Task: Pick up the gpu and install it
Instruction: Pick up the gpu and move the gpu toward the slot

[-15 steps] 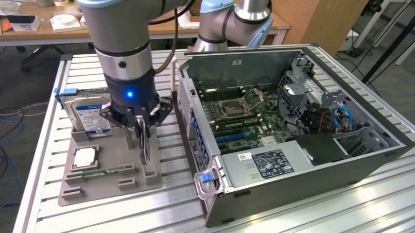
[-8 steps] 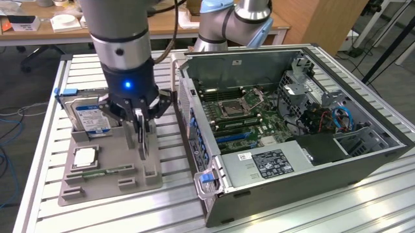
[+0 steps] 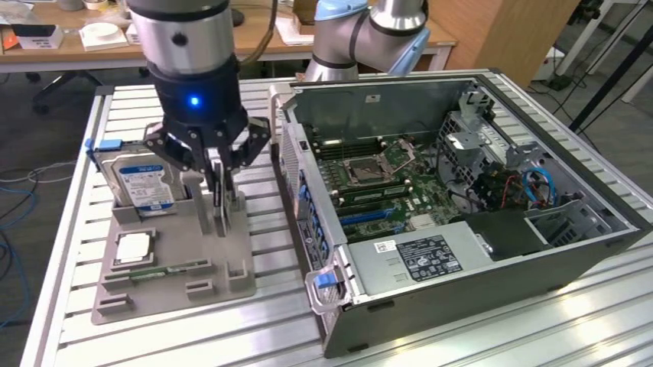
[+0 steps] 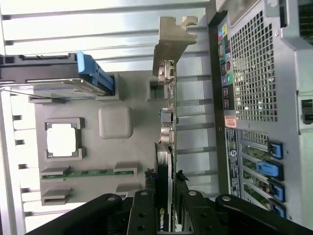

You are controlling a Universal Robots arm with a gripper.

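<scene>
The gpu (image 3: 220,208) is a thin black card standing on its long edge in the grey parts holder (image 3: 189,243), on the exterior view's left of the open computer case (image 3: 490,283). My gripper (image 3: 219,170) comes down from above and is shut on the card's upper edge. In the wrist view I look along the gpu (image 4: 165,164) edge-on, with its pale metal bracket (image 4: 171,44) at the far end. There my gripper (image 4: 164,218) clamps the card between two black fingers. Whether the card has left its slot I cannot tell.
In the holder (image 4: 127,161) are a silver hard drive (image 3: 148,183) with a blue tab, a processor chip (image 3: 133,248) and a green memory stick (image 3: 164,269). The case lies open, showing its motherboard (image 3: 388,176). Its perforated rear panel (image 4: 252,73) is close beside the card.
</scene>
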